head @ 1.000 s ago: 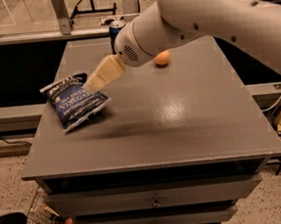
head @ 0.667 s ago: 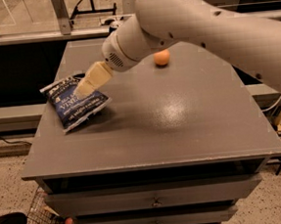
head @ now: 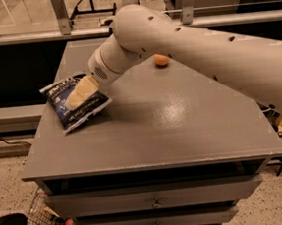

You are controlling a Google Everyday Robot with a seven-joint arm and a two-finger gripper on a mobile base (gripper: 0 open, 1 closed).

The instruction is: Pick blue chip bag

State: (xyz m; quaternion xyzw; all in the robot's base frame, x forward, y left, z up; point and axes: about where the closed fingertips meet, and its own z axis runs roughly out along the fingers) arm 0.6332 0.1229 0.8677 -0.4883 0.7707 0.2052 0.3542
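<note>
Gripper [head: 78, 94] has moved lower-left, now over crinkly navy chip bag [head: 83, 114]; open or closed, can't tell. Bag unmoved on smooth grey tabletop [head: 172, 131].

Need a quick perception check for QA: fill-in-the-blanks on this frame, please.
1. The blue chip bag lies on a ____ table.
2. The end effector is over the ____.
3. The small round object at the table's far side is ____.
Missing words: gray; bag; orange.
</note>
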